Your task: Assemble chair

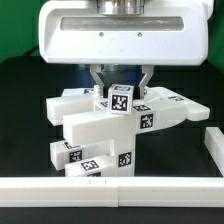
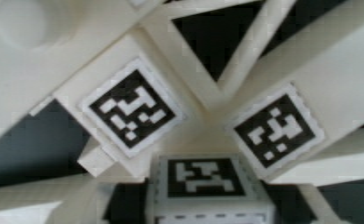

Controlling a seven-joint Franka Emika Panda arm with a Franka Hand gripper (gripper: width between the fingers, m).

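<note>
The chair parts form a white blocky pile in the middle of the black table: a flat plate, long blocks and small cubes carrying black-and-white tags. My gripper hangs straight over the pile, shut on a small tagged cube that stands on top of it. In the wrist view the same cube sits between my dark fingers, with two tagged faces of the pile beyond it. The cube's underside, and how it meets the pile, are hidden.
A long plain white rail runs across the front of the table. Another white rail piece lies at the exterior view's right. Low tagged blocks lie at the pile's foot near the front rail.
</note>
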